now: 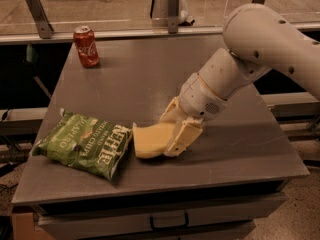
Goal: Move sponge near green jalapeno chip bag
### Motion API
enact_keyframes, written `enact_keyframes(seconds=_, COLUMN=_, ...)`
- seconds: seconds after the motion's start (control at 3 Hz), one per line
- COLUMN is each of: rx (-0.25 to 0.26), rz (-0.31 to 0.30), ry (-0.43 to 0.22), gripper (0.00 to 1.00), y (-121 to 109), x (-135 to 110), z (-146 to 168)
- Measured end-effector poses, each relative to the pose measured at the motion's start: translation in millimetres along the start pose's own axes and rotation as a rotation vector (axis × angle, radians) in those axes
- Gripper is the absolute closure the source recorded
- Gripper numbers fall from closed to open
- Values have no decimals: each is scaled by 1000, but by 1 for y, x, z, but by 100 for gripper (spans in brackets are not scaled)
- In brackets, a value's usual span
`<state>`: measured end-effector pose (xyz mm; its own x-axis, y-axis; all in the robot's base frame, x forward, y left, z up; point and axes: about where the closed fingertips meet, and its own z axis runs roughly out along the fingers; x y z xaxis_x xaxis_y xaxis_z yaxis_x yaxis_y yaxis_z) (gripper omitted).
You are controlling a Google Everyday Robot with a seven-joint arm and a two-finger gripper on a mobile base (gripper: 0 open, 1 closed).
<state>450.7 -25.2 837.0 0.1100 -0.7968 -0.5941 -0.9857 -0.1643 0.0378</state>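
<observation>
The green jalapeno chip bag [82, 144] lies flat at the front left of the grey table [140, 79], its white KETTLE lettering towards me. The pale yellow sponge [150, 140] rests low over the table just right of the bag, its left edge touching or almost touching the bag's right end. My gripper [172, 133] comes in from the right on the cream-coloured arm and is opening around the sponge, one finger in front of it and one behind. The sponge's right part is hidden between the fingers.
A red soda can [86, 46] stands upright at the table's back left corner. A metal rail with posts [172, 14] runs along the back edge. Drawers [165, 219] sit below the front edge. My arm's bulky forearm [270, 39] hangs over the table's right side.
</observation>
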Motion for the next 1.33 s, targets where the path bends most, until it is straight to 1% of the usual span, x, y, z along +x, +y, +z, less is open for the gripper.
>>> enact_keyframes(seconds=0.33, rx=12, rz=16, ry=-3, gripper=0, y=-2, x=0, z=-3)
enact_keyframes(seconds=0.67, rx=75, rz=42, ry=-6, gripper=0, y=-17, x=9, z=-28)
enact_keyframes(seconds=1.0, rx=171, rz=77, ry=-47, gripper=0, y=-38, x=25, z=-79)
enact_keyframes(seconds=1.33, rx=291, rz=55, ry=-123, gripper=0, y=-47, x=20, z=-147)
